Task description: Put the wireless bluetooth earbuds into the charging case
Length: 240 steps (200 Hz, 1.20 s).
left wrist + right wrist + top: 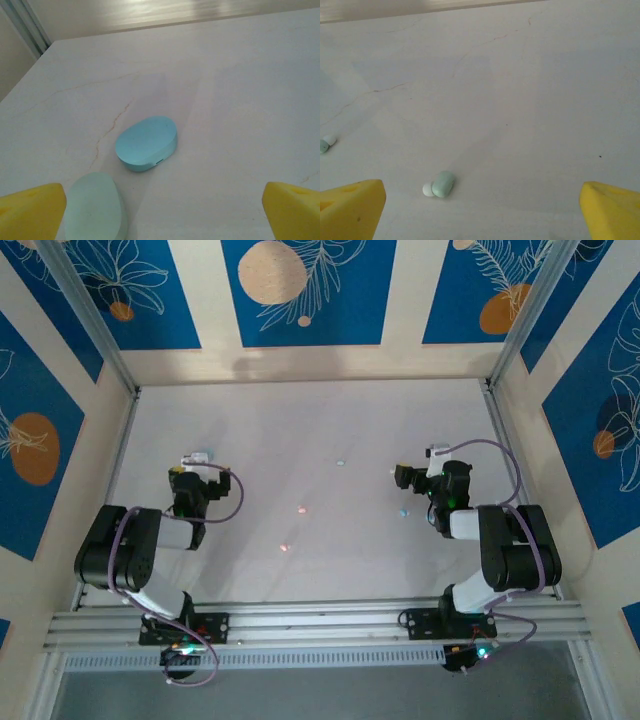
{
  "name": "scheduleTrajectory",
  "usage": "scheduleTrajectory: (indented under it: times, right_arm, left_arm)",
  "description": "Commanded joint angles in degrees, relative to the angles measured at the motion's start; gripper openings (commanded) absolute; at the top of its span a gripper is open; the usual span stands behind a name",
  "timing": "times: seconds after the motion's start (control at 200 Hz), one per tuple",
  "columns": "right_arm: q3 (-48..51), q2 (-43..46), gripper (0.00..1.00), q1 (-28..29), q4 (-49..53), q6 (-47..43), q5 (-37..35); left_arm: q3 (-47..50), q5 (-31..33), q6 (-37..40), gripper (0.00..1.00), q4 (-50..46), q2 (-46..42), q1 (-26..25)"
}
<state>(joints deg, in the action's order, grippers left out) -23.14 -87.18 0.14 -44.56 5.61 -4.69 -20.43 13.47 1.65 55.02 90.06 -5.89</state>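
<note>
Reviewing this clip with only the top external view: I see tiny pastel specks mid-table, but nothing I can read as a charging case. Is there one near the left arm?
Observer: Yes. The left wrist camera shows a light blue pebble-shaped plastic case, lid shut, lying on the white table ahead of the open left gripper.
Operator: Just that one?
Observer: No. A mint green pebble-shaped case lies nearer that gripper, apart from the blue one.
Operator: What about the right side?
Observer: The right wrist camera shows a mint green earbud with a white tip on the table, just ahead of the open right gripper, which holds nothing.
</note>
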Motion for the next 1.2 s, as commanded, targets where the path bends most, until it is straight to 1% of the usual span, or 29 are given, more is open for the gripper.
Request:
scheduleTrajectory:
  times: [0.0,0.785,0.89,0.99,1.105,1.196]
  right_arm:
    - [-0.67,-0.01,0.99,0.02,-1.72,0.28,-1.13]
    - [-0.79,-0.1,0.99,-0.27,-1.45,0.43,-0.44]
    - [-0.64,0.02,0.99,-0.16,-1.59,0.35,-0.61]
    - [-0.5,0.13,0.99,0.25,-1.93,-0.11,-1.15]
    - [-0.7,0.79,0.99,0.98,-1.07,-0.85,-1.65]
    - [-0.79,2.3,0.99,1.26,0.07,-0.42,-3.36]
  left_arm:
    - [-0.27,-0.97,0.09,1.0,0.34,-0.52,0.11]
    - [-0.32,-1.08,0.02,1.0,0.17,-0.51,0.09]
    - [-0.24,-2.04,0.45,1.0,0.29,-0.59,0.17]
    - [1.09,-3.4,0.72,1.0,2.7,-0.71,0.09]
    - [3.19,-3.13,0.52,1.0,5.12,-2.86,0.11]
    - [3.43,-0.23,-0.65,1.0,1.23,-7.29,0.23]
